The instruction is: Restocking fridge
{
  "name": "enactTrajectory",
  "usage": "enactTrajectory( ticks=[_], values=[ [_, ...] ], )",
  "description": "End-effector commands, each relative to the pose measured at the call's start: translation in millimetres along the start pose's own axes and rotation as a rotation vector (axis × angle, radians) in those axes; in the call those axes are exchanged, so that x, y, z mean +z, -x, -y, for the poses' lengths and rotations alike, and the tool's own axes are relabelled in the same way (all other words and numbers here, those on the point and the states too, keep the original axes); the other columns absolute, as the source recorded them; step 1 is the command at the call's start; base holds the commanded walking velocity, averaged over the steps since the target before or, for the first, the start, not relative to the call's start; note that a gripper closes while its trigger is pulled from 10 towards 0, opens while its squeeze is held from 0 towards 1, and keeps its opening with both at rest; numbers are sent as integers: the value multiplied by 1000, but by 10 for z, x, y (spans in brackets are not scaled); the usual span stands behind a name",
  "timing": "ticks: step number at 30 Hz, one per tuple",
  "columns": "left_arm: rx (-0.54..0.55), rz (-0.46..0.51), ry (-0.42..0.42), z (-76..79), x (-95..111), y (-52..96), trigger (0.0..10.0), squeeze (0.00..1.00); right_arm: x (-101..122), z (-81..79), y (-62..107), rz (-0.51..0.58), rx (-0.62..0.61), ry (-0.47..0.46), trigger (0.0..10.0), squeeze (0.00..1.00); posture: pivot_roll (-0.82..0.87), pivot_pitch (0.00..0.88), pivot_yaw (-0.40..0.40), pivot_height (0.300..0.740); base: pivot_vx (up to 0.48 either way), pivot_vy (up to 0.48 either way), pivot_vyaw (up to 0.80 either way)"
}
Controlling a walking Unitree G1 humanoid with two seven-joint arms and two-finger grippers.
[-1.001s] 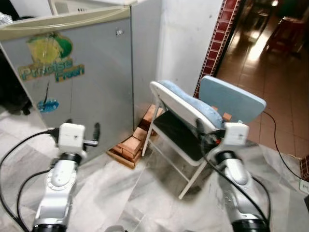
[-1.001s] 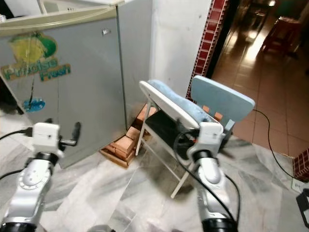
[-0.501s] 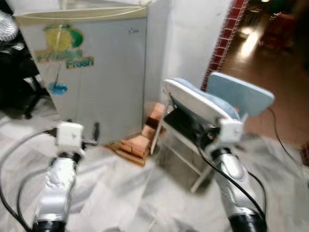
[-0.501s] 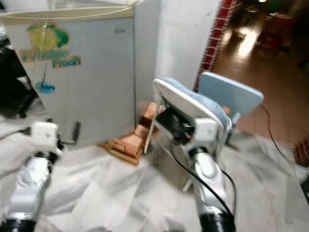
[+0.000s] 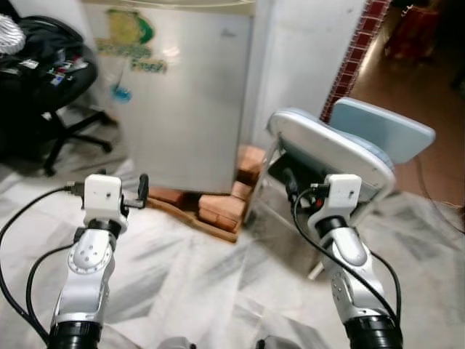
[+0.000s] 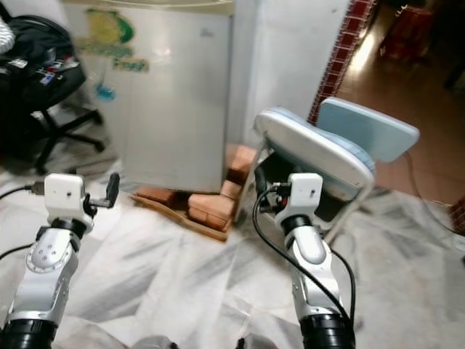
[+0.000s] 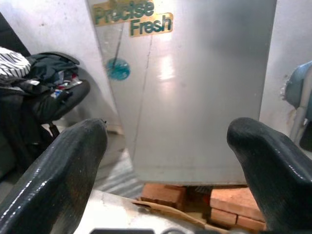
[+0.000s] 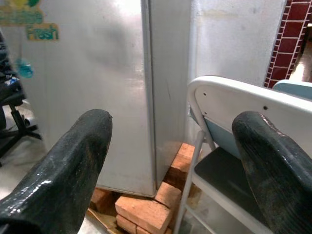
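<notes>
— Marble floor, grey-veined and pale, runs across the room to a white wall. What stands on it?

— A small silver fridge, door shut, with a green and yellow "Precise Fresh" sticker near the top of the door. It is raised on red bricks and a flat board, which show under its front edge.

— And beside it?

— A folding chair with a white metal frame and a black seat and white back, just to the robot's right of the fridge. A black office chair piled with dark things sits to the left of the fridge. A column of dark red tiles edges a doorway further right.

— Where are the arms?

— Both are raised in front of the robot, pointing toward the fridge. The left tool faces the fridge door squarely, well apart from it. The right tool points at the fridge's right corner and the chair frame.

— Are they holding anything?

— No. On each tool the two black fingers stand wide apart, with nothing between them.

— Any goods to put away?

— None that I can make out.
</notes>
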State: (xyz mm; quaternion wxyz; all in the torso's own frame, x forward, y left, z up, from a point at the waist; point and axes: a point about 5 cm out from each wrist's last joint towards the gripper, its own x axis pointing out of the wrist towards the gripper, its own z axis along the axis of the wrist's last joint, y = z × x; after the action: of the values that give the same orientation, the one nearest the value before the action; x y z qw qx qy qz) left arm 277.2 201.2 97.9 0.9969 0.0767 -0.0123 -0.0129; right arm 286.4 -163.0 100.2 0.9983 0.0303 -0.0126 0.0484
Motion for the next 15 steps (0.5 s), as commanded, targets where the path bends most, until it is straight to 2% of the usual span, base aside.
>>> enactTrajectory(
  ticks=[1, 9, 15],
  values=[
    [-32, 15, 1, 43, 29, -19, 10000, 0, -52, 99, 57, -35, -53, -8, 10000, 0, 3, 0, -6, 740, 0, 480, 0],
    [-23, 15, 4, 30, 9, -46, 10000, 0, -123, 181, 166, -41, -142, 11, 10000, 0, -7, 0, -1, 740, 0, 480, 0],
    [-25, 5, 9, 56, -25, -58, 10000, 0, -115, 188, 170, -41, -155, 15, 10000, 0, -15, 0, 2, 740, 0, 480, 0]
  ],
)
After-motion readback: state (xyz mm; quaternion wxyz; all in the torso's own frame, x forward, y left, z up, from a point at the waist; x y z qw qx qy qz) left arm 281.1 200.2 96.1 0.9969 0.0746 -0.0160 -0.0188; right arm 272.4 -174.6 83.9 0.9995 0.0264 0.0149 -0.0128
